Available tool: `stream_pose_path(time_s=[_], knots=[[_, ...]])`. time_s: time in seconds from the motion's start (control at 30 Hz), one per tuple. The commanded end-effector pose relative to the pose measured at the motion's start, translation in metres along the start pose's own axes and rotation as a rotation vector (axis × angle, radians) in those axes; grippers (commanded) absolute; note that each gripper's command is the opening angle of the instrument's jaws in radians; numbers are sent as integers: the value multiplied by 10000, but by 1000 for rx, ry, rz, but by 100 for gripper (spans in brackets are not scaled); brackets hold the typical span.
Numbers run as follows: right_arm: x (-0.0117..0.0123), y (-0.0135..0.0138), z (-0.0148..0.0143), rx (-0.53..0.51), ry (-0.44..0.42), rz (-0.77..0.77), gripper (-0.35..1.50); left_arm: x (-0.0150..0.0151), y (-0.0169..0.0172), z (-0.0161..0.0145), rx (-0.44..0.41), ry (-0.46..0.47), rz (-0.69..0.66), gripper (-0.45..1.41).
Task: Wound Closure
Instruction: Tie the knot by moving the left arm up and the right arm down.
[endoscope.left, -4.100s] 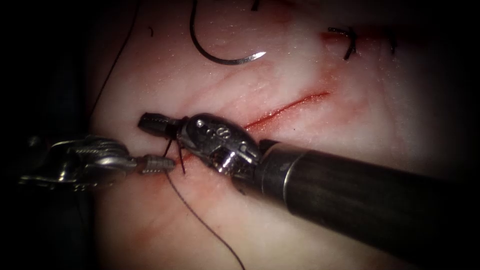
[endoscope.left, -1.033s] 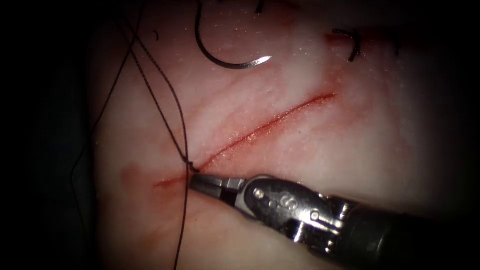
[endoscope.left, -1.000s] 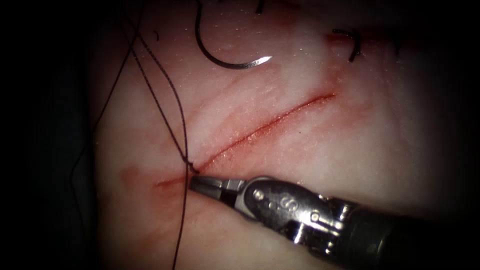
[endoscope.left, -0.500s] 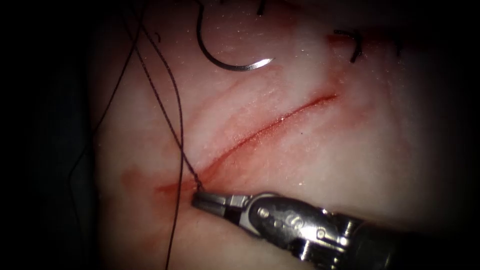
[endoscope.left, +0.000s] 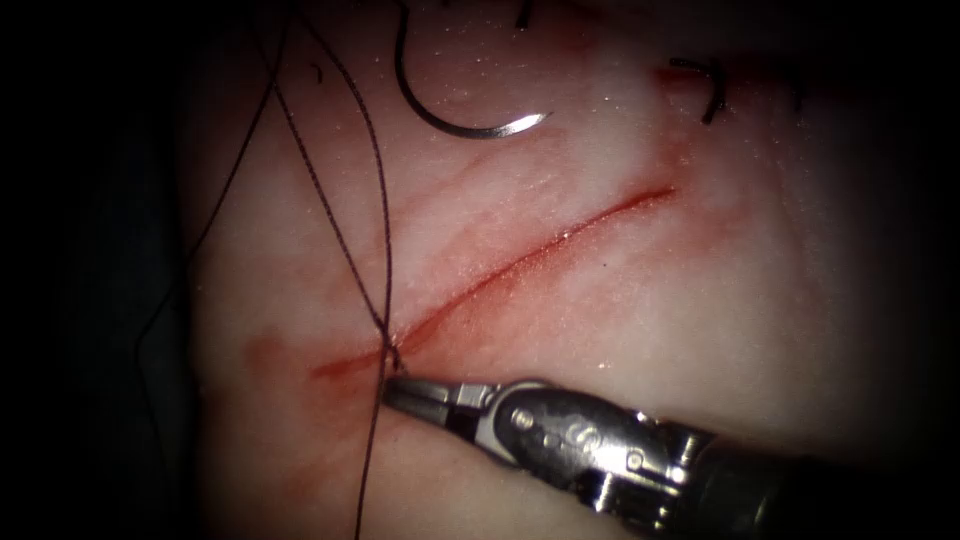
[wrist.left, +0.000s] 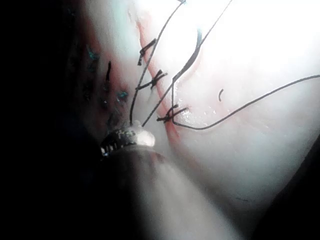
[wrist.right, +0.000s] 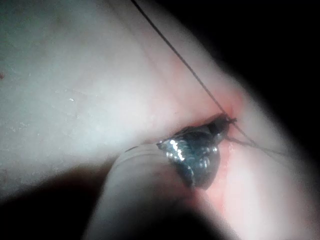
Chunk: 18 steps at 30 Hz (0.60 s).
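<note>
My right tool comes in from the lower right, its jaws shut on the thread just below a small knot at the left end of the cut. The same hold appears in the right wrist view. From the knot two strands of thread rise to the upper left, and one strand runs down. The curved needle lies free on the tissue above the cut, held by neither tool and not in the tissue. In the left wrist view, strands end at my left tool, which is shut on them.
Tied stitches with cut ends sit at the upper right past the cut's far end, and also show as stitches in the left wrist view. Red fluid stains the cut's left end. A loose thread trails down the tissue's left edge.
Four seconds ago both tools crowded the cut's left end; the left one has since left the endoscope view. In the last second the right tool and knot dipped, then rose, and the strands bowed rightward.
</note>
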<state>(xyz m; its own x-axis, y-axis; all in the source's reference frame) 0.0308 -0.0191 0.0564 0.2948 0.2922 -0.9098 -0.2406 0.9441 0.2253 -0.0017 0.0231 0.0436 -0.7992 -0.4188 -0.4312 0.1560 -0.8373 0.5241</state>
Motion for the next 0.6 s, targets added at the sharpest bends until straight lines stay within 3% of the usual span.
stream_pose_path(time_s=[0.03,0.23,0.6], knots=[[-2,1,16,8,1,-5,-35,-4,-8,7,9,-6,5,-35],[-19,-5,34,49,-27,-28,-35,-16,2,16,27,-27,14,-35],[-31,-14,16,82,-73,-40,-35,-33,0,14,37,-61,9,-35]])
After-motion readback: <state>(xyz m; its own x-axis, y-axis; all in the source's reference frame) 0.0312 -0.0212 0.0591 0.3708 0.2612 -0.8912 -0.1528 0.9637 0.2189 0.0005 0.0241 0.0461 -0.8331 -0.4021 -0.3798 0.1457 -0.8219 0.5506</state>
